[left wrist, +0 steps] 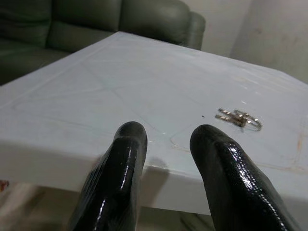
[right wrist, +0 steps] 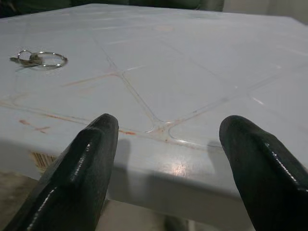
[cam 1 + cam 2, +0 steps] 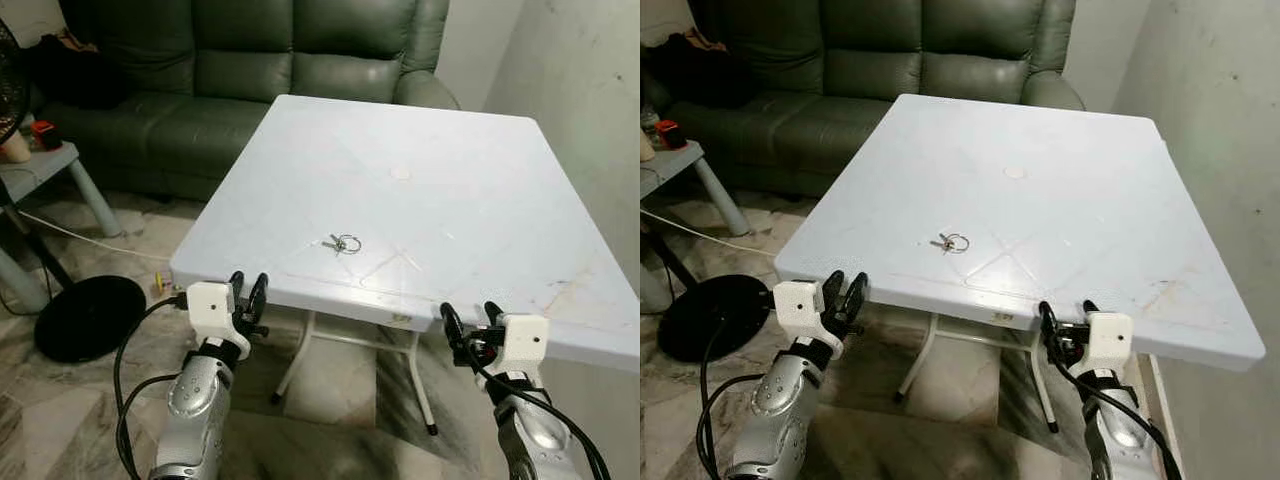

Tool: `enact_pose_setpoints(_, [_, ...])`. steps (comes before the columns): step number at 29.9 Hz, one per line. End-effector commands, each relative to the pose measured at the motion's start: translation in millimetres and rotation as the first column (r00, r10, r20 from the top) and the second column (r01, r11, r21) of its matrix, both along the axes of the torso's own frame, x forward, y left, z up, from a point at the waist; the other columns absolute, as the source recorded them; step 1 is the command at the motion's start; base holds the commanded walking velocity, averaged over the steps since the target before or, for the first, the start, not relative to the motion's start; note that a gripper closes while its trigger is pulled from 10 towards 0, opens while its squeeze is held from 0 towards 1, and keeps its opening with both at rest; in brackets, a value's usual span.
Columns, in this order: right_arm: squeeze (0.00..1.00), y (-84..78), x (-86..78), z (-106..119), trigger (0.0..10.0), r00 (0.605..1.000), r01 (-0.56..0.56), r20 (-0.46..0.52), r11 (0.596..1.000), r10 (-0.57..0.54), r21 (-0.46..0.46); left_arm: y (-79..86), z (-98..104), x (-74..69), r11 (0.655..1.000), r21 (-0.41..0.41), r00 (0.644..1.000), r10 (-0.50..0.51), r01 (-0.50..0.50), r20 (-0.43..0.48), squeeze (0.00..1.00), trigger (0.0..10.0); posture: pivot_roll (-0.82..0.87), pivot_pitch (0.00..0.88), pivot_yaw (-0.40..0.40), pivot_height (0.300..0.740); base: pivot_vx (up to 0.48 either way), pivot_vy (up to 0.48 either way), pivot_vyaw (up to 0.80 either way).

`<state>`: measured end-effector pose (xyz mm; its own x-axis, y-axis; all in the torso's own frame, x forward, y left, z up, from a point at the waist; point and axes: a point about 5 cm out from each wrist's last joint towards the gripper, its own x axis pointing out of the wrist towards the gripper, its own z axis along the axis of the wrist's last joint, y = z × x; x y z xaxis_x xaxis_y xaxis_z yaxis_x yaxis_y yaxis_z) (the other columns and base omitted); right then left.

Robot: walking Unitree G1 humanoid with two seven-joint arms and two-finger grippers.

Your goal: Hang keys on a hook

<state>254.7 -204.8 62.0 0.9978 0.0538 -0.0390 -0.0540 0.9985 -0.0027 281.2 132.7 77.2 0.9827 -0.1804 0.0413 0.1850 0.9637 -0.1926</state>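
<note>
Both claws hover released at the white table's (image 3: pixel 480 180) near edge, left gripper (image 3: pixel 248 297) lower left, right gripper (image 3: pixel 468 322) lower right; keys (image 3: pixel 343 243) lie mid-frame.

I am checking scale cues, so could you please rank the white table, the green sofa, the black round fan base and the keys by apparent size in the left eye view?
1. white table, largest.
2. green sofa, partly cut off and partly hidden by the table.
3. black round fan base.
4. keys, smallest.
</note>
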Motion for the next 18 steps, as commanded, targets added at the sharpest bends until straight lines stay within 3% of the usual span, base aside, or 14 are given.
enact_pose_setpoints(1, [0.00, -3.1, 0.9, 6, 10.0, 1.000, 0.011, 0.013, 1.000, -0.011, -0.028, 3.0, 7, 3.7, 1.000, -0.005, 1.000, 0.018, -0.018, 0.012, 0.00, 10.0, 0.08, 0.000, -0.045, 0.740, 0.000, 0.000, 0.00])
enact_pose_setpoints(11, [0.00, -7.9, 9.8, 28, 10.0, 0.992, 0.075, 0.099, 0.997, -0.074, -0.007, 9.2, 21, 12.9, 1.000, -0.018, 0.999, 0.018, -0.017, 0.051, 0.00, 10.0, 0.07, 0.000, -0.042, 0.740, 0.000, 0.363, 0.00])
enact_pose_setpoints(18, [0.00, -5.8, 10.2, 31, 10.0, 0.992, 0.068, 0.106, 0.998, -0.066, -0.011, 20.7, 27, 20.0, 0.999, -0.022, 0.998, 0.036, -0.035, 0.060, 0.00, 10.0, 0.07, 0.000, -0.045, 0.740, 0.000, 0.453, 0.00])
